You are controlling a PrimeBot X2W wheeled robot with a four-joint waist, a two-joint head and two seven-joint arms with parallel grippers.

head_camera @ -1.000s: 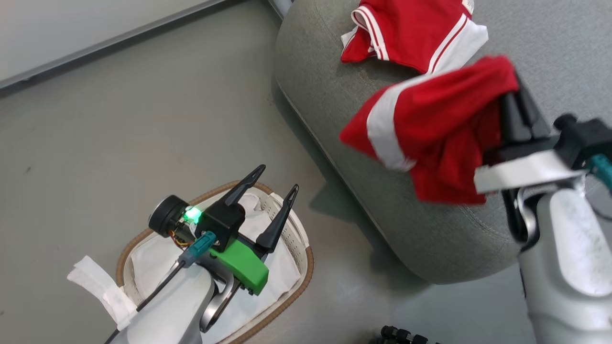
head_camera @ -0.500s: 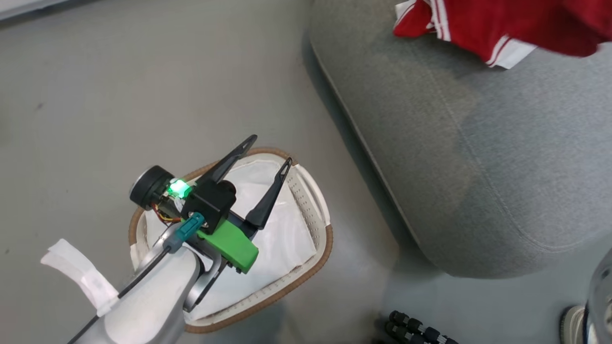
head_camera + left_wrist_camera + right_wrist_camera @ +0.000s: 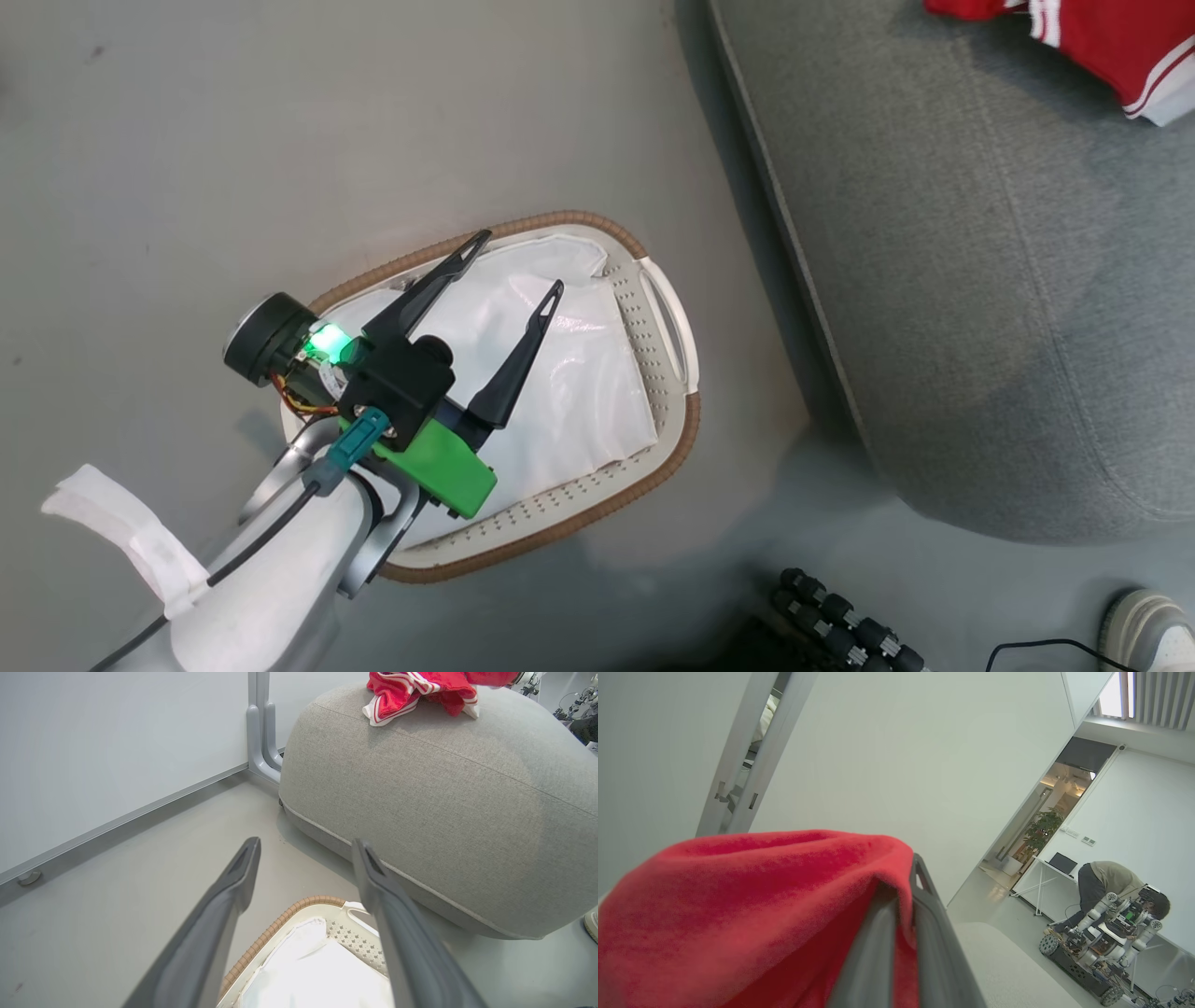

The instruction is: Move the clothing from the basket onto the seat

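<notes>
Grey floor [image 3: 280, 140] carries the basket [image 3: 692, 439], which holds just its white liner [image 3: 579, 392], so I judge the last piece is in transit. Above it the left arm's fingers [image 3: 515, 359] stand spread wide and empty. Meanwhile the right arm's fingers [image 3: 927, 924] are pinched shut on a red garment [image 3: 738, 896] draped over their tips; the other garment [image 3: 1120, 47] lies on the seat [image 3: 980, 280]. Best carry the held piece well in from the rounded edge, lower until cloth rests on the seat, then part the fingers and draw back along their length, since draped fabric could snag and drag off
</notes>
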